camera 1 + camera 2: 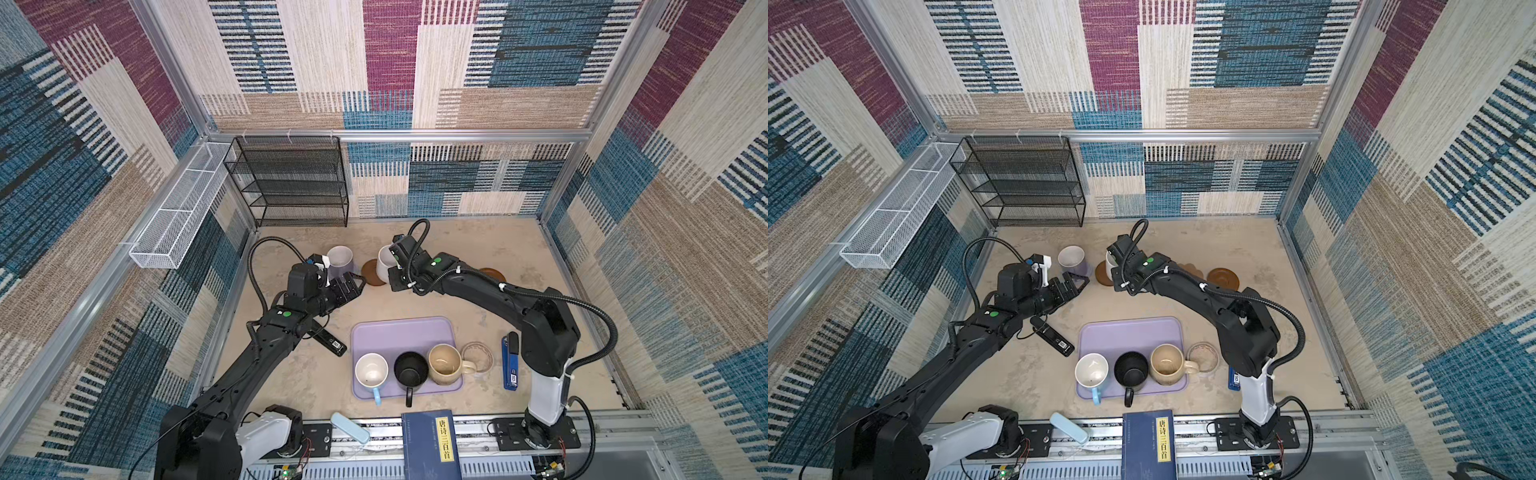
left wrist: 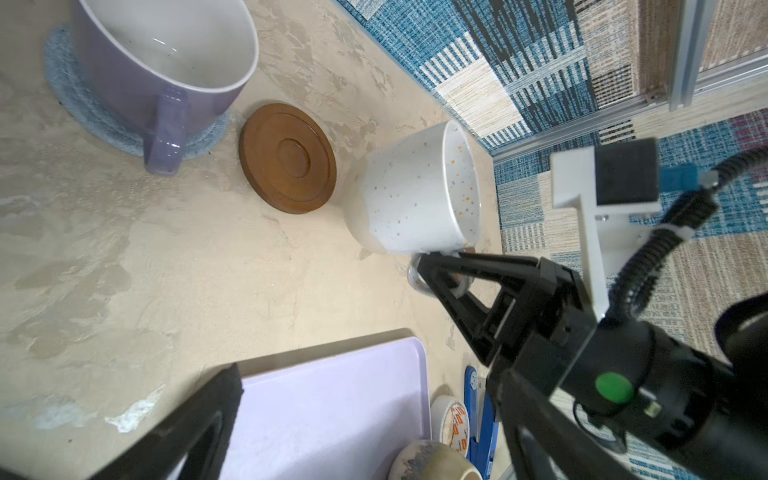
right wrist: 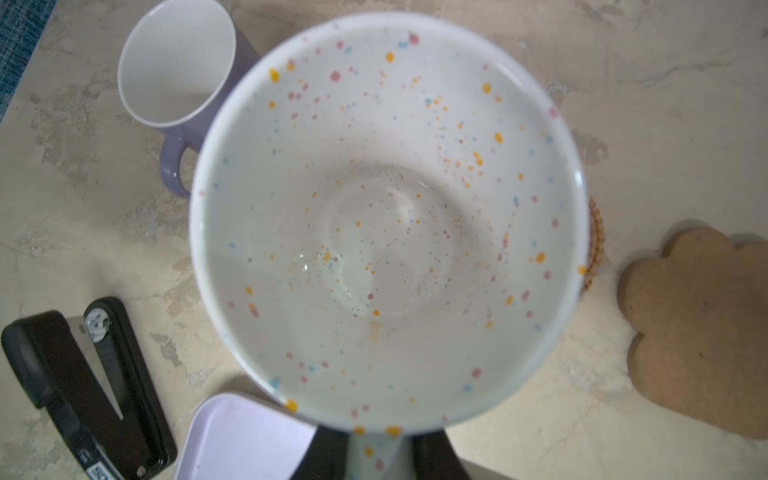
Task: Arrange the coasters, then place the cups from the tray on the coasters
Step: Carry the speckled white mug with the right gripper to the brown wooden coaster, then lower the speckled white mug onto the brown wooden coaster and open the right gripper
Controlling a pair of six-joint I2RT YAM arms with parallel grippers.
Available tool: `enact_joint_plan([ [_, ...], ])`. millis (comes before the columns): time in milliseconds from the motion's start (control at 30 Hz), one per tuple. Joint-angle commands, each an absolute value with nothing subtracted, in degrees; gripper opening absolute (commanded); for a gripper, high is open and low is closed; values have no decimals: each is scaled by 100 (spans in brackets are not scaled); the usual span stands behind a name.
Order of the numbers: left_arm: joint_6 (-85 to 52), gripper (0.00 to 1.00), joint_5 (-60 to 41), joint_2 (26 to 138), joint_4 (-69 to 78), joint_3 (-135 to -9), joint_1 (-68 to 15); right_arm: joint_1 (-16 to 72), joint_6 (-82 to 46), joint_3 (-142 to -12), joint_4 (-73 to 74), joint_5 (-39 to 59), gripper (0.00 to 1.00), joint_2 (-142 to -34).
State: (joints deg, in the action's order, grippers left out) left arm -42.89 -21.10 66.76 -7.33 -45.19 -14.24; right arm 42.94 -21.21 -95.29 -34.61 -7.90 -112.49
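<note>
My right gripper (image 3: 376, 453) is shut on the handle of the speckled white cup (image 2: 415, 195), which tilts just over the rattan coaster (image 3: 595, 245). The lavender cup (image 1: 340, 257) stands on the grey-blue crocheted coaster (image 2: 83, 112). Beside it my left gripper (image 1: 353, 284) is open and holds nothing. A bare wooden coaster (image 2: 288, 158) lies between the two cups. Further right are the paw-shaped cork coaster (image 3: 698, 328) and another wooden coaster (image 1: 492, 274). The lilac tray (image 1: 399, 332) holds the light blue (image 1: 371, 371), black (image 1: 410, 370) and cream (image 1: 444, 363) cups.
A black stapler (image 1: 330, 338) lies left of the tray, under my left arm. A clear-rimmed dish (image 1: 477, 357) and a blue stapler (image 1: 511, 361) lie to the tray's right. A dark-blue book (image 1: 430, 444) sits at the front edge, and a black mesh shelf (image 1: 291, 183) stands at the back left.
</note>
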Motion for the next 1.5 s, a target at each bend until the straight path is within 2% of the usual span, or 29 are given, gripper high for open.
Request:
enact_joint_plan([
  [0, -3913, 98, -1890, 6824, -718, -4699, -1384, 4234, -1930, -10048, -3196, -675, 0, -11631],
  [267, -4014, 96, -2025, 7290, -265, -4675, -1315, 4157, -1779, -11583, -3846, -804, 0, -12831],
  [433, -4035, 96, -2039, 7374, -133, -4649, -1292, 4157, -1771, -12102, -4135, -823, 0, -13221],
  [700, -4116, 95, -2208, 7613, 48, -4675, -1278, 4190, -1845, -12320, -4526, -903, 0, -13379],
  [800, -4429, 94, -2597, 7716, 635, -4492, -1245, 4214, -1878, -12348, -4545, -996, 0, -13424],
  [1167, -4368, 93, -2409, 7562, 369, -4467, -1230, 4263, -1999, -12550, -4819, -1140, 0, -13546],
  [1367, -4341, 94, -2363, 7488, 290, -4491, -1230, 4307, -2005, -12586, -4819, -1050, 21, -13548],
  [1467, -4393, 95, -2426, 7521, 352, -4450, -1230, 4307, -2020, -12630, -4816, -861, 26, -13570],
])
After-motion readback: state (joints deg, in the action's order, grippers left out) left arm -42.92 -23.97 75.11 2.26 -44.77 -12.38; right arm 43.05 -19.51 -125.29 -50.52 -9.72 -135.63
